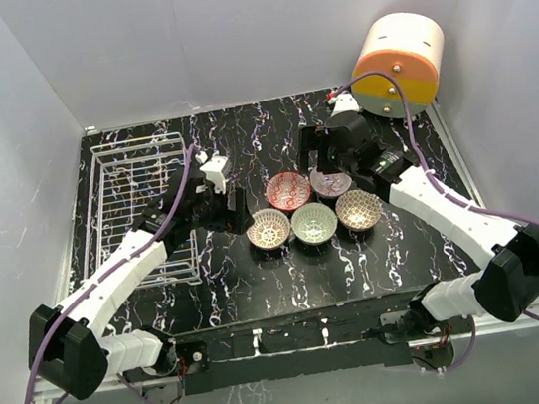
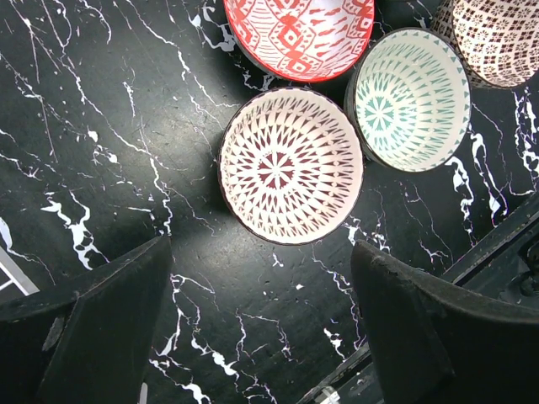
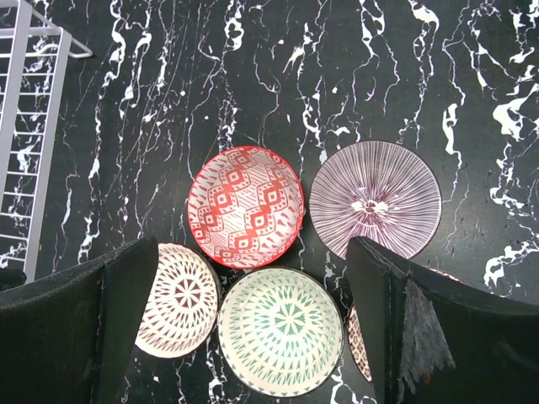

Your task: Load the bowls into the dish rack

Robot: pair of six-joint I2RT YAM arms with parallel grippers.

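Five bowls sit close together on the black marble table: red [image 1: 288, 190], purple-grey [image 1: 330, 181], white lattice [image 1: 268, 229], pale green [image 1: 314, 223] and brown-gold [image 1: 359, 208]. The white wire dish rack [image 1: 116, 183] stands at the left with no bowl in it. My left gripper [image 1: 234, 210] hovers open between the rack and the bowls, holding nothing. In its wrist view, the lattice bowl [image 2: 291, 165] lies just ahead of the left gripper [image 2: 261, 244]. My right gripper [image 3: 253, 244] is open above the cluster, over the red bowl [image 3: 245, 207] and green bowl [image 3: 280, 330], beside the purple-grey one [image 3: 375, 199].
A large cream, orange and yellow cylinder [image 1: 398, 63] lies at the back right corner, close behind the right arm. White walls enclose the table on three sides. A black rail [image 1: 298, 334] runs along the near edge between the arm bases.
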